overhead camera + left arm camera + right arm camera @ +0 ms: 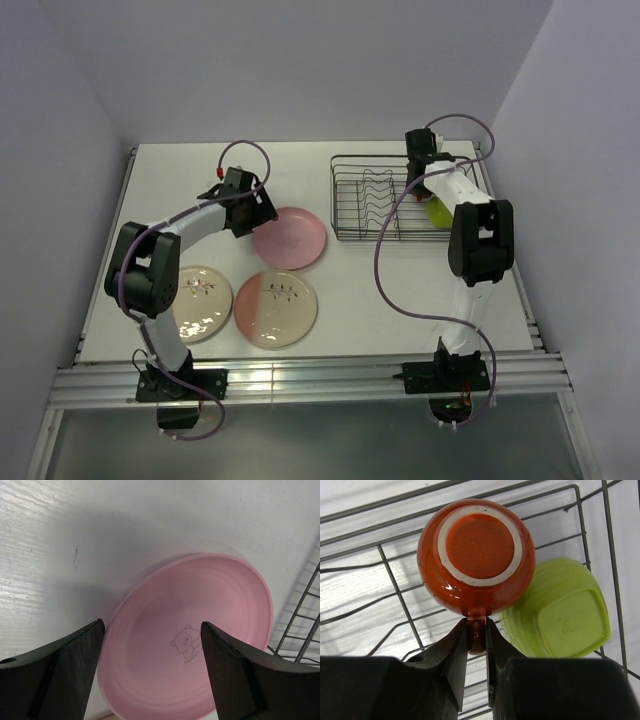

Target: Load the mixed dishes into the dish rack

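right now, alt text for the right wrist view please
The right end effector pinches the handle of an upturned red cup inside the rack. An upturned green bowl lies beside it.

My right gripper's [477, 630] two black fingers pinch the handle of a small glossy orange-red cup [476, 555], upside down, its pale-ringed base facing me. A lime-green squarish bowl [560, 615], also inverted, touches its right side, both over a thin dark wire rack [400, 597].

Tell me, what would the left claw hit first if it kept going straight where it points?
Probably the plain pink plate: the left gripper, open, points at it in its wrist view, nothing between. The gap is hard to judge.
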You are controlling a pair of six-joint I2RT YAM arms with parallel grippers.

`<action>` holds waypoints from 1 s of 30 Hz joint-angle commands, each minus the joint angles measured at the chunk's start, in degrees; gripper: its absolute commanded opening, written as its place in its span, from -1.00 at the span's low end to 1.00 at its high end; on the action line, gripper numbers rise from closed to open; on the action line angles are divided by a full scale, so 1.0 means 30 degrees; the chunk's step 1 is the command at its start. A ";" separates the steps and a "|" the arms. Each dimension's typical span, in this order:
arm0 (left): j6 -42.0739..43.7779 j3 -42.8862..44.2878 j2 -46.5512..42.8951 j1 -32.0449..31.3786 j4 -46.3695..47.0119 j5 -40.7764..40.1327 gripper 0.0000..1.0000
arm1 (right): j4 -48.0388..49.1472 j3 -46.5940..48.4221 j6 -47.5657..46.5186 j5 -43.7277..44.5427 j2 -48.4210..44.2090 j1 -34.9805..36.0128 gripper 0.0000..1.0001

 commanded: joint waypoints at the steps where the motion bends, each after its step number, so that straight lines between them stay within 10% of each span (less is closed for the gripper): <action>1: 0.0408 0.1004 0.0457 0.0129 0.0282 0.0418 0.69 | -0.1448 0.1020 0.0209 0.0741 0.0226 -0.0089 -1.00; 13: 0.0555 0.0565 0.0107 0.0159 0.0106 -0.0139 0.70 | -0.2299 0.1167 0.0619 -0.0166 0.0843 -0.0089 -0.48; 17: 0.0730 0.0360 0.0019 0.0159 -0.0069 -0.0635 0.72 | -0.1713 0.0523 0.0678 -0.0225 0.0228 -0.0089 0.00; 30: 0.1141 -0.0255 -0.0128 0.0305 -0.0597 -0.1486 0.66 | -0.1508 -0.0529 0.1205 0.0858 -0.3633 0.1195 0.11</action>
